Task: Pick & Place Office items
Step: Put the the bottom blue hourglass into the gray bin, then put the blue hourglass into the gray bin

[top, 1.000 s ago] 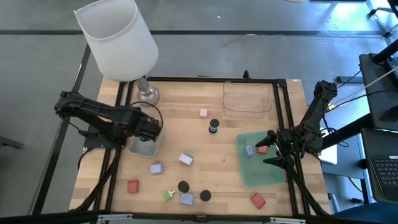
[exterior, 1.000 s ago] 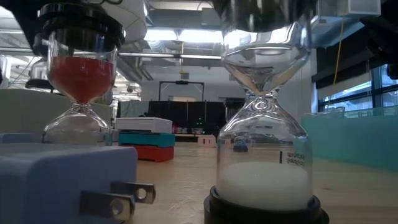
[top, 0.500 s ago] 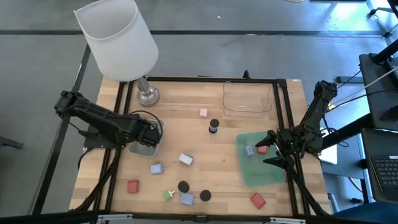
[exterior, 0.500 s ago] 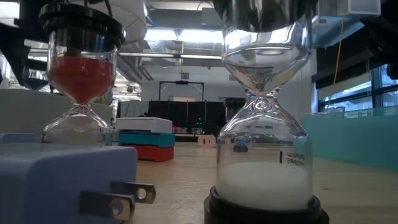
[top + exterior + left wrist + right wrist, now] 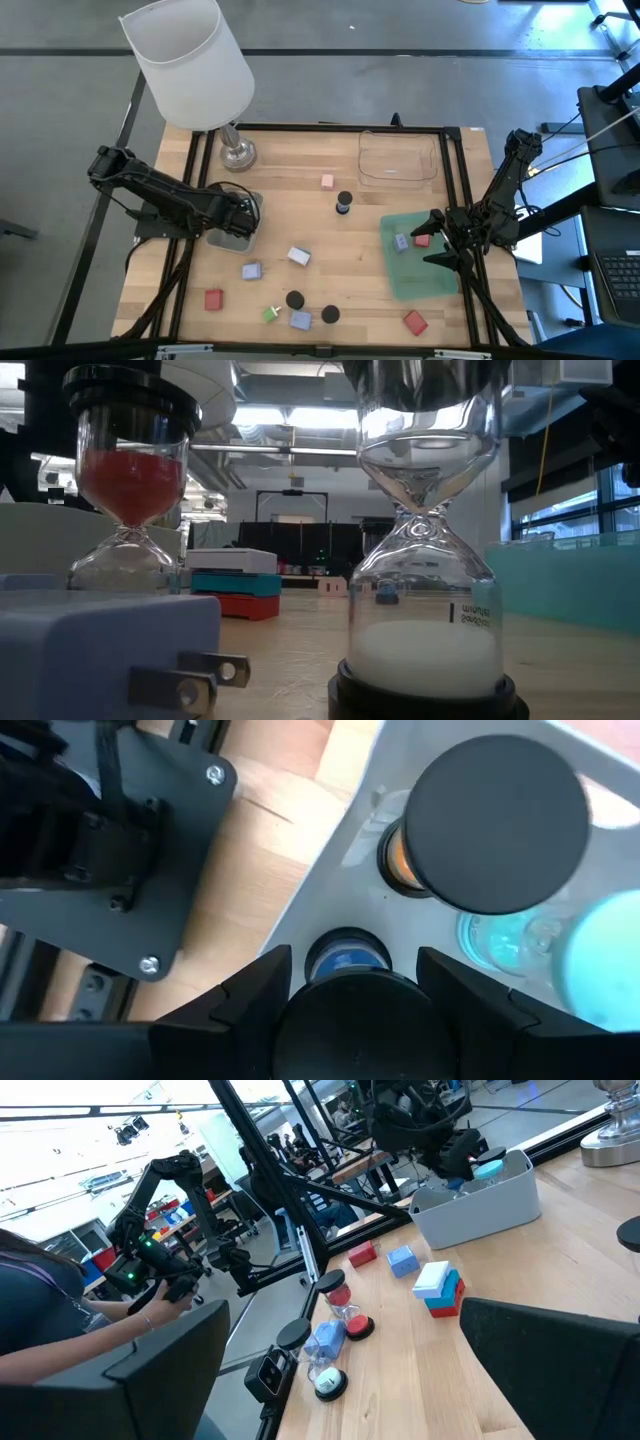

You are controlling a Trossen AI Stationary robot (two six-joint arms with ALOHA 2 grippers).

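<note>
You see a red-sand hourglass (image 5: 128, 480), a white-sand hourglass (image 5: 425, 560) and a lilac plug block (image 5: 100, 655) up close.

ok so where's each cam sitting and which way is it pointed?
High: overhead, straight down on the table; both arms show.
Low: at tabletop level, facing the room past two hourglasses; no arm is clear.
Left wrist: looks down into the grey bin past the left gripper.
Right wrist: looks across the table past the right gripper's open fingers.
Shared: the grey bin, in high, left wrist and right wrist views.
</note>
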